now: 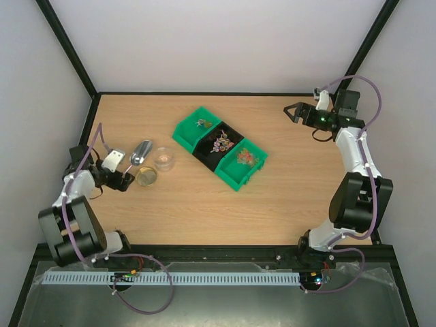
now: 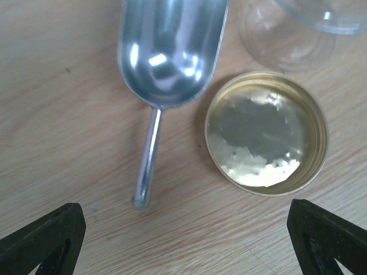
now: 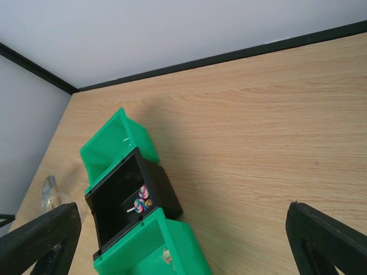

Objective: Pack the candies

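Note:
The candies lie in a diagonal row of three bins mid-table: a few in the far green bin (image 1: 193, 129), swirl lollipops (image 1: 222, 142) in the black bin (image 1: 211, 151), and mixed colours (image 1: 246, 158) in the near green bin (image 1: 236, 176). The right wrist view shows the lollipops (image 3: 141, 200) inside the black bin (image 3: 112, 200). My left gripper (image 1: 126, 179) hangs open and empty at the left, just short of a metal scoop (image 2: 169, 51) and a gold lid (image 2: 266, 132). Far right, my right gripper (image 1: 294, 112) is open and empty, pointing toward the bins.
A clear jar (image 1: 163, 158) stands next to the scoop (image 1: 141, 151) and the gold lid (image 1: 146, 177), its base showing in the left wrist view (image 2: 287, 40). Black frame rails border the table at the back and sides.

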You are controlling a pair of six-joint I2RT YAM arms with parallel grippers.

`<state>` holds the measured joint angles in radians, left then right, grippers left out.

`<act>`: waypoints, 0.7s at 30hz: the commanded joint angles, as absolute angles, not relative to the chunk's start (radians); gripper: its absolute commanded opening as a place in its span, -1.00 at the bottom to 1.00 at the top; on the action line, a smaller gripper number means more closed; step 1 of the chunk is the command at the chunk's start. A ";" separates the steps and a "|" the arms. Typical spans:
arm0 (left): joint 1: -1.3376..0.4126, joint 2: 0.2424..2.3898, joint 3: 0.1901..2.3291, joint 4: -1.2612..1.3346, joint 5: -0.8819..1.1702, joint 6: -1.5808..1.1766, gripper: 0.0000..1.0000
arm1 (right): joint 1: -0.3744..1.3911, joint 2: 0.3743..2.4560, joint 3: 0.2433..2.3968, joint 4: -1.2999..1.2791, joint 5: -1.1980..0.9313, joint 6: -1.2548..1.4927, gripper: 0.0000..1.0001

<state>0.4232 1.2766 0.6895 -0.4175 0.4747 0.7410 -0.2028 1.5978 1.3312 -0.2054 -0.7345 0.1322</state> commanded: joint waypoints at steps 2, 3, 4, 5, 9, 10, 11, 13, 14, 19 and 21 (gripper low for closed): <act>0.471 1.410 0.738 -0.445 0.603 1.001 0.99 | -0.207 1.524 1.314 -0.311 -0.801 0.043 0.97; 0.478 1.427 0.738 -0.435 0.609 1.019 0.99 | -0.207 1.518 1.307 -0.317 -0.804 0.038 0.97; 0.482 1.441 0.735 -0.406 0.605 1.025 0.98 | -0.207 1.513 1.302 -0.322 -0.807 0.036 0.97; 0.482 1.456 0.729 -0.373 0.596 1.021 0.99 | -0.207 1.509 1.301 -0.327 -0.810 0.036 0.97; 0.492 1.532 0.753 -0.320 0.587 1.023 0.99 | -0.207 1.500 1.301 -0.339 -0.809 0.030 0.97; 0.498 1.555 0.767 -0.319 0.590 1.023 0.98 | -0.206 1.498 1.300 -0.342 -0.807 0.026 0.97; 0.503 1.575 0.780 -0.319 0.593 1.023 0.97 | -0.206 1.496 1.300 -0.346 -0.805 0.023 0.97; 0.507 1.605 0.791 -0.302 0.587 1.032 0.91 | -0.206 1.493 1.297 -0.348 -0.798 0.023 0.97; 0.508 1.618 0.790 -0.297 0.585 1.056 0.88 | -0.206 1.493 1.295 -0.347 -0.796 0.023 0.97; 0.508 1.675 0.789 -0.209 0.573 1.091 0.68 | -0.204 1.488 1.287 -0.337 -0.787 0.031 0.97; 0.508 1.703 0.807 -0.200 0.581 1.102 0.58 | -0.203 1.489 1.285 -0.336 -0.779 0.032 0.97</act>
<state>0.5034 1.6577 0.7742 -0.2653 0.5461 1.0454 -0.2028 1.5196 1.3003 -0.2962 -0.7776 0.0368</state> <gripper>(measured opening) 0.822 0.986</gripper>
